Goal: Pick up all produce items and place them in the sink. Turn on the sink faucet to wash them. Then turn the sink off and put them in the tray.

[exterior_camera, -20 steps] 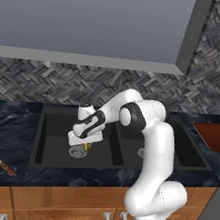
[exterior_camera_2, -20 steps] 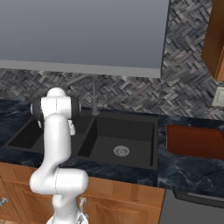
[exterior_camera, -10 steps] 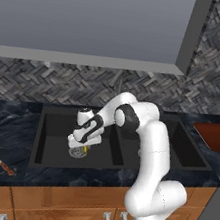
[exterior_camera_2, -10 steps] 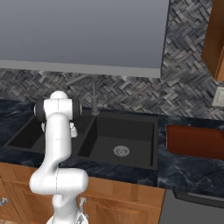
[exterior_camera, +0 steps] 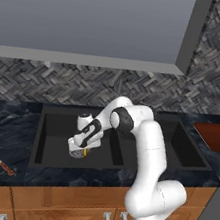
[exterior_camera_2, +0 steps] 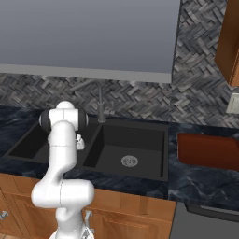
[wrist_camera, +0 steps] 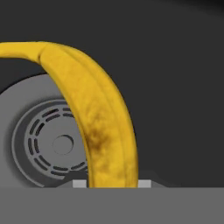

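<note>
I read gripper [exterior_camera: 83, 151] pinching banana [wrist_camera: 98, 127] | its long axis arcs toward frame upper left | drain [wrist_camera: 41, 144] directly beneath.

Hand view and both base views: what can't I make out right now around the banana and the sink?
- Hand: in the left base view, its white body hides the fingertips and most of the banana.
- Banana: the hand view cuts off both ends.
- Drain: partly behind the banana in the hand view.
- Left basin of the sink: the arm blocks it in the right base view.
- Tray: cut off at the right edge.
</note>
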You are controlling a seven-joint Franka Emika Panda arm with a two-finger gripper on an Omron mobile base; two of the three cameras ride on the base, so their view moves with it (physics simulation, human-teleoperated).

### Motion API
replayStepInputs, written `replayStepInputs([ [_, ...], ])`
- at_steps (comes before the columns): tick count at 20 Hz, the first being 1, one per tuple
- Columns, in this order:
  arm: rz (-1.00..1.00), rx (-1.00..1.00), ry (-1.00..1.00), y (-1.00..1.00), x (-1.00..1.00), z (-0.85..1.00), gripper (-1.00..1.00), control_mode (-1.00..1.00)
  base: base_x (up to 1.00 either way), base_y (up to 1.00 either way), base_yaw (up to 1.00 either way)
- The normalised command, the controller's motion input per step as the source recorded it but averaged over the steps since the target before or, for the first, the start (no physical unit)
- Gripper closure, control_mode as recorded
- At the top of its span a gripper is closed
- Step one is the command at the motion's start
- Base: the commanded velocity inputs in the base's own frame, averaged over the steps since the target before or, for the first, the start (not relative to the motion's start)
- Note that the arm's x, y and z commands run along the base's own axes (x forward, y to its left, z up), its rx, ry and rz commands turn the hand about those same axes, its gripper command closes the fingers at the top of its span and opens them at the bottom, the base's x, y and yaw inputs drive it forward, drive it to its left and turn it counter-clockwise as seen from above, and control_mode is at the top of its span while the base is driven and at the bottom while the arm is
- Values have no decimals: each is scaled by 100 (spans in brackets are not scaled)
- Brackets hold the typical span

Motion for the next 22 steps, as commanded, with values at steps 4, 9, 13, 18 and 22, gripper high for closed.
replayStepInputs([
  [4,-2,0,-1,-4,11,-33,100,-100,0,0,0],
  [9,-2,0,-1,-5,9,-26,-100,-100,0,0,0],
  [13,-1,0,-5,-11,0,-7,-100,-100,0,0,0],
  [18,-1,0,-21,-6,-30,20,-100,-100,0,0,0],
  [22,0,0,-31,0,-59,58,-100,-100,0,0,0],
])
